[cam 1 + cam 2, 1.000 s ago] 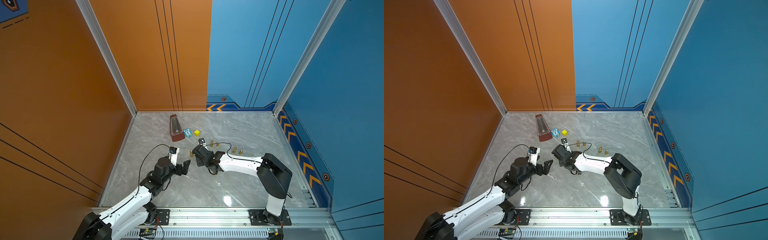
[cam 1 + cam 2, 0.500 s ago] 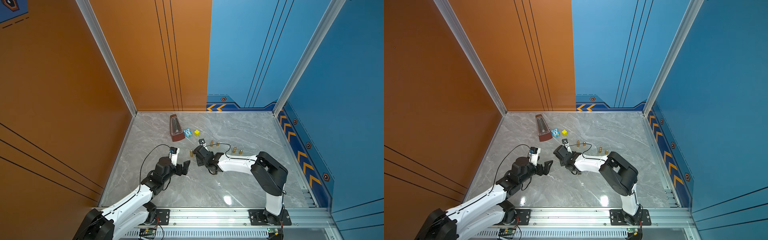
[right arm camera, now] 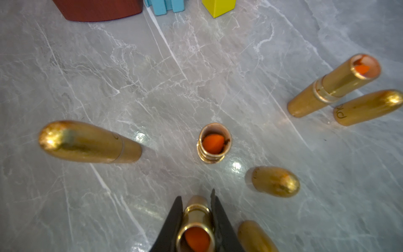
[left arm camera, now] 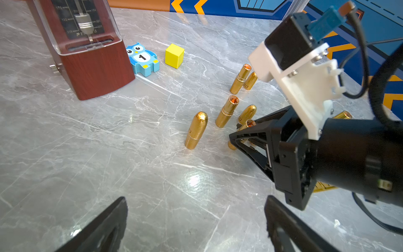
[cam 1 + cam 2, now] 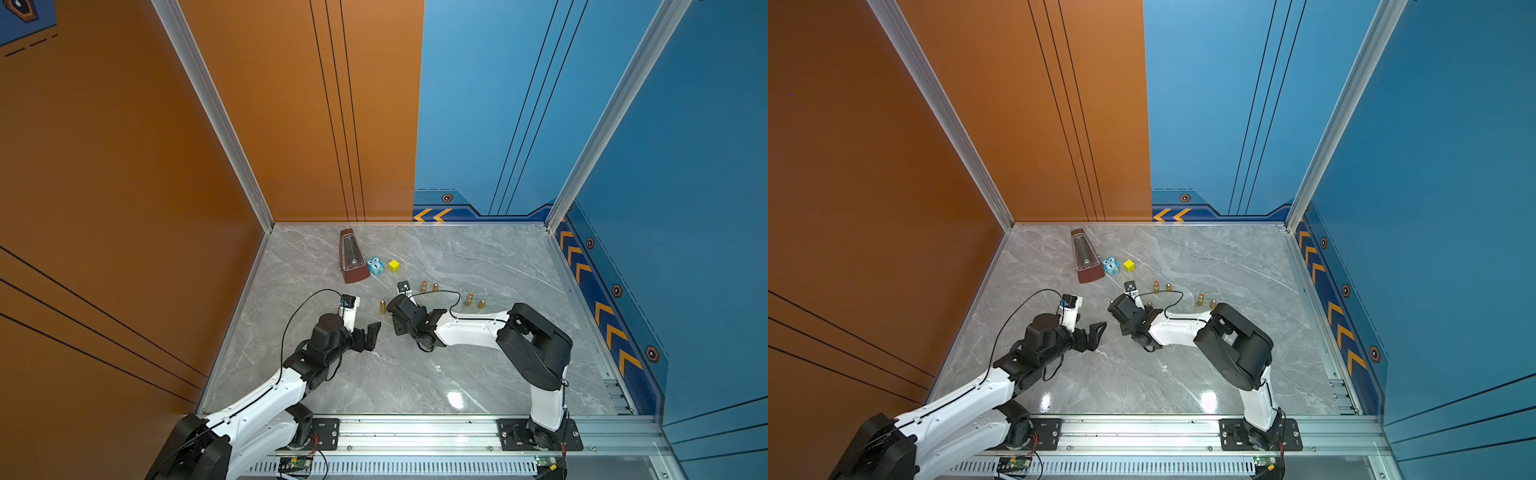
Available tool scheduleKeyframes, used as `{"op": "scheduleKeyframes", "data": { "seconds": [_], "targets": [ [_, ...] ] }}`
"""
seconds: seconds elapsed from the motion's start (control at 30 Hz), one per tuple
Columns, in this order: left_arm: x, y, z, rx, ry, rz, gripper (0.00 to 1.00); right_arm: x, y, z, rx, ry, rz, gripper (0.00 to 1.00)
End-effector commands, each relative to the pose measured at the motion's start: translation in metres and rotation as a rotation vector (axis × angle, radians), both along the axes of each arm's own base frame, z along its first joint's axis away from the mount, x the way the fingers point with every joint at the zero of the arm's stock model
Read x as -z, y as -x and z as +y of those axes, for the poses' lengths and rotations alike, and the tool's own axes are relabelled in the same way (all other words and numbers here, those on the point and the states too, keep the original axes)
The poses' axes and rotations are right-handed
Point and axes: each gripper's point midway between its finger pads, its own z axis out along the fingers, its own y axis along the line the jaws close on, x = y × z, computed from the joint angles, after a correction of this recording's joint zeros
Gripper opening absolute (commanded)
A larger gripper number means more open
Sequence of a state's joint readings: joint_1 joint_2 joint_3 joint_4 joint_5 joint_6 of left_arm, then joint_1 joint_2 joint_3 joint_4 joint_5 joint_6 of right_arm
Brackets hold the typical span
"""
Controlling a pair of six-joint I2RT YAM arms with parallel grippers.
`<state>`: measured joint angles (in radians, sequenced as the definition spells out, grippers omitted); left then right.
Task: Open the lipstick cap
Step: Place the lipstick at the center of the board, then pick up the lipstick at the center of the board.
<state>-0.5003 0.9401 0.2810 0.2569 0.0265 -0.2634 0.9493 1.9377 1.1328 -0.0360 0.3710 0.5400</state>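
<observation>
1. The left gripper (image 5: pixel 372 334) hovers over the table (image 5: pixel 415 382), nearest the rail. Its jaws are wide apart and hold nothing.
2. Facing it, the right gripper (image 3: pixel 195 204) points down, its jaws clamped on the held lipstick (image 3: pixel 196 220). This is a gold tube with its cap off and the orange stick showing at the top. I cannot tell whether its foot touches the table.
3. The near cap (image 3: pixel 253 237) sits just beside the held lipstick.
4. The capped lipstick (image 4: pixel 196 131) stands upright with its cap on, just left of the right gripper. Nothing touches it.
5. Farther back, the middle lipstick (image 3: pixel 214 143) stands upright and open. The middle cap (image 3: pixel 275 181) is near it but apart.
6. Behind those, the far lipstick (image 3: pixel 333 87) stands open, with the far cap (image 3: pixel 368 107) just beside it.
7. Both top views show one more gold pair (image 5: pixel 474 301) off to the right.
8. Farthest back, the cube (image 4: pixel 174 55) is near the owl (image 4: pixel 142 59), and the owl is just beside the metronome (image 4: pixel 87 54).
</observation>
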Motion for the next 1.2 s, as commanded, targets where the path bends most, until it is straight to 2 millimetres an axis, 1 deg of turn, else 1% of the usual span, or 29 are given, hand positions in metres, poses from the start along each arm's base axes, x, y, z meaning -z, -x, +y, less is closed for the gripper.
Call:
{"op": "scheduleKeyframes", "data": {
  "seconds": [0.0, 0.3, 0.5, 0.7, 0.9, 1.03, 1.17],
  "targets": [
    [-0.006, -0.003, -0.001, -0.002, 0.017, 0.000, 0.98, 0.016, 0.009, -0.010, 0.004, 0.038, 0.034, 0.23],
    [-0.007, -0.003, -0.002, 0.001, 0.021, 0.000, 0.98, 0.013, 0.009, -0.009, 0.002, 0.034, 0.031, 0.31],
    [-0.009, -0.004, -0.002, 0.002, 0.020, -0.005, 0.99, 0.001, 0.010, -0.004, -0.011, 0.012, 0.025, 0.36],
    [-0.014, -0.005, -0.002, 0.003, 0.021, -0.022, 0.99, -0.022, 0.015, -0.004, -0.019, 0.007, 0.018, 0.43],
    [-0.019, -0.007, 0.001, -0.010, 0.024, -0.040, 0.99, -0.056, 0.022, -0.010, 0.006, 0.007, -0.006, 0.49],
    [-0.021, -0.007, 0.008, -0.037, 0.024, -0.047, 0.99, -0.076, 0.025, -0.005, 0.009, 0.005, 0.008, 0.53],
    [-0.022, -0.009, 0.020, -0.096, 0.020, -0.049, 0.99, -0.081, 0.024, 0.009, -0.010, -0.012, 0.058, 0.57]
  ]
}}
